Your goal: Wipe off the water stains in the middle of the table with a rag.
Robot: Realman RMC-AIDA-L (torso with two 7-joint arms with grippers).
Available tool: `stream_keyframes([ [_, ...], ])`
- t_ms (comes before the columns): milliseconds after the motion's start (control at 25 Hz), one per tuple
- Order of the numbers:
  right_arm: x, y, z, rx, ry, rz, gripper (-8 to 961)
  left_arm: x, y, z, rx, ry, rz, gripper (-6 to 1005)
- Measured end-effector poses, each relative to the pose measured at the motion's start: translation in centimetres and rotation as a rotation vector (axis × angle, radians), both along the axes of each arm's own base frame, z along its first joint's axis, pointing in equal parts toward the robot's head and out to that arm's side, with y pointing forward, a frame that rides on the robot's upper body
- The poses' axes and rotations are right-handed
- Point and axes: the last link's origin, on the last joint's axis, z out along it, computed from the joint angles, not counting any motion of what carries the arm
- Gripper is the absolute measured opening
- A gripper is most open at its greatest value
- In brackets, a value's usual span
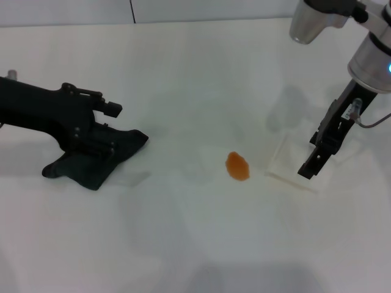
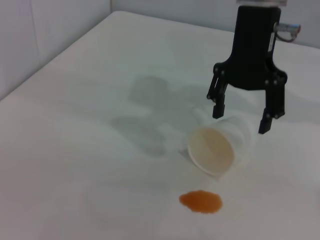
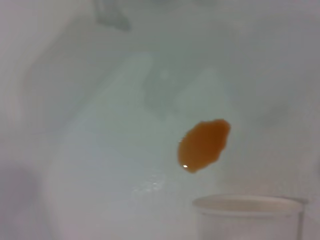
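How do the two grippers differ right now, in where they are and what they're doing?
The left gripper is raised over the table's left side, above the black rag; the right gripper points straight down over the tipped cup, its fingers open on either side of it. The left is far from the orange stain; the right is close. Both are black.

Place: robot lab / test bench — not a home
Surface: bare white table [image 1: 183, 244], no furniture or decor
Backdrop: plain grey wall panels [image 1: 214, 9] w/ seam
Props: staged — orange water stain [image 1: 237, 166], tipped cup [image 2: 220, 147]
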Motion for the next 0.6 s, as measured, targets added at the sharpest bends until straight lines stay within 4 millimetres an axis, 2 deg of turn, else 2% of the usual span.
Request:
stream_keyframes([
  [600, 0.2, 0.3, -3.3, 0.006, -0.143, 0.059, 848, 0.3, -0.1, -1.1, -0.017, 0.010, 0.000, 831],
])
